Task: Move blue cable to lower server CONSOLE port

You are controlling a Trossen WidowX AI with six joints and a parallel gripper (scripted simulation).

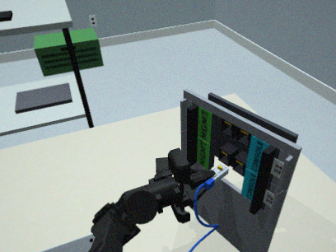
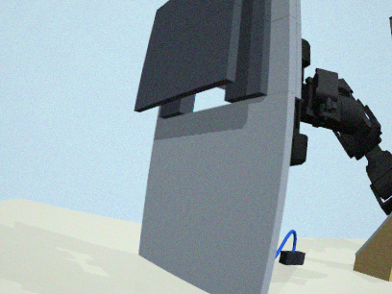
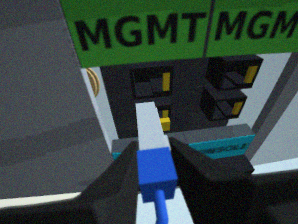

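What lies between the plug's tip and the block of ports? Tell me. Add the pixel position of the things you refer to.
In the top view, no separate object shows between the white plug (image 1: 219, 172) (image 3: 149, 124) and the ports (image 1: 239, 164) (image 3: 232, 106), just a gap.

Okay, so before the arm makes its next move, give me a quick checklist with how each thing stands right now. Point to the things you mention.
1. Plug (image 1: 220, 173) (image 3: 150, 131) held in the gripper (image 1: 211, 175) (image 3: 152, 144): ok, it is between the fingers.
2. Plug out of every port: ok, its front end shows in the open, ahead of the panel (image 1: 272, 222) (image 2: 211, 192).
3. Cable (image 1: 196, 206) (image 2: 286, 238) (image 3: 161, 207) attached at the plug's blue rear end: ok.
4. Plug lined up with the lower server's CONSOLE port: cannot tell, the plug hides part of the ports behind it.
5. Plug clicked into that port: not ok.
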